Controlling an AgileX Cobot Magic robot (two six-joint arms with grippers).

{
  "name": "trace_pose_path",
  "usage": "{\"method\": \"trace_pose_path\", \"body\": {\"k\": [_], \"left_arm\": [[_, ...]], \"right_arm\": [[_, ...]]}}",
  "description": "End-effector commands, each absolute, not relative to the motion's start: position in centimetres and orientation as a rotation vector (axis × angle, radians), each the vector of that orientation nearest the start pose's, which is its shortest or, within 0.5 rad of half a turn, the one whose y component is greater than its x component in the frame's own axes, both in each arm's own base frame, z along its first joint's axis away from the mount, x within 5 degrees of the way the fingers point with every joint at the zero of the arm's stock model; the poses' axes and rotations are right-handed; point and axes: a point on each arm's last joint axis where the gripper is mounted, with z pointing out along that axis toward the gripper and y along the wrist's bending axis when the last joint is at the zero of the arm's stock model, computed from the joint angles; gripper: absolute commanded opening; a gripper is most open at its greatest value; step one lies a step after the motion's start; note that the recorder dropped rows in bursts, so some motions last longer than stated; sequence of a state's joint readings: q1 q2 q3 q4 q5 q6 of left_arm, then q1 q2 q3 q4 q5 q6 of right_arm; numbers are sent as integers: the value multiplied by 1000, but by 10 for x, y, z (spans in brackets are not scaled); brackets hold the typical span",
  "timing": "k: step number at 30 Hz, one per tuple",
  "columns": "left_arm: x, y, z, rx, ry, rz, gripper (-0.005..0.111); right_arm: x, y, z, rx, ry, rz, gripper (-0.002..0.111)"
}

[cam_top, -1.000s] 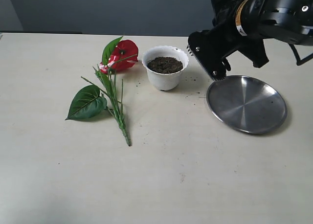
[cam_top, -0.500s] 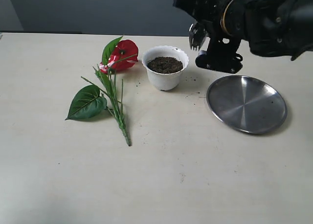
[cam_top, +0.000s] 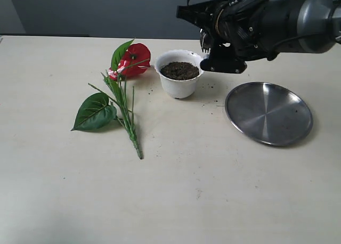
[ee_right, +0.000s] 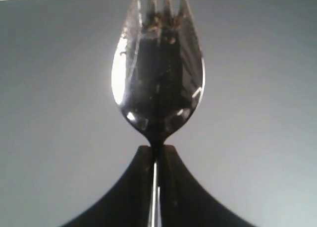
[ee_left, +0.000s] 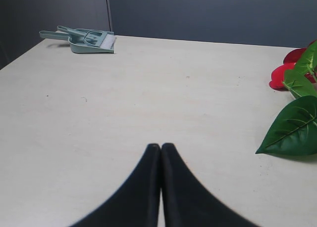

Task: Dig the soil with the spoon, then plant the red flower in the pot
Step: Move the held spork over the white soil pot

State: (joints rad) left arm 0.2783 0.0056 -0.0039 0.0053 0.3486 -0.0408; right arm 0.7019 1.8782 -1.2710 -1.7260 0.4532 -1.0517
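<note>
The white pot (cam_top: 180, 83) stands mid-table with dark soil (cam_top: 180, 70) filling its mouth. Left of it the red flower (cam_top: 133, 58) lies flat, its stems and a broad green leaf (cam_top: 96, 111) stretching toward the front. My right gripper (ee_right: 157, 148) is shut on the handle of the spoon (ee_right: 157, 78), whose tined bowl carries a few soil crumbs. In the exterior view the spoon (cam_top: 204, 41) hangs just above and right of the pot's rim. My left gripper (ee_left: 161, 146) is shut and empty over bare table, with the flower (ee_left: 281, 74) off to its side.
A round steel plate (cam_top: 268, 112) lies right of the pot, below the right arm (cam_top: 261, 23). Soil specks dot the table between pot and plate. A green dustpan with brush (ee_left: 84, 39) sits at the table's far corner in the left wrist view.
The right arm has swung from over the plate's edge leftward to the pot's right rim, turning the spoon with it. Pot, flower and plate have not moved.
</note>
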Motion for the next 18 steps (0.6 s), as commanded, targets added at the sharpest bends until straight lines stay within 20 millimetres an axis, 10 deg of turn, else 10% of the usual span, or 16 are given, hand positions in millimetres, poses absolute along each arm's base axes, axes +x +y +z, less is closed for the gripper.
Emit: {"method": "trace_pose_path", "body": {"k": [1, 18], "left_arm": [[52, 15, 183, -286, 1801, 171, 0], [52, 15, 183, -286, 1801, 171, 0]], "right_arm": [[365, 255, 233, -2458, -100, -1631, -1], [390, 261, 213, -2470, 46, -1690, -1]]}}
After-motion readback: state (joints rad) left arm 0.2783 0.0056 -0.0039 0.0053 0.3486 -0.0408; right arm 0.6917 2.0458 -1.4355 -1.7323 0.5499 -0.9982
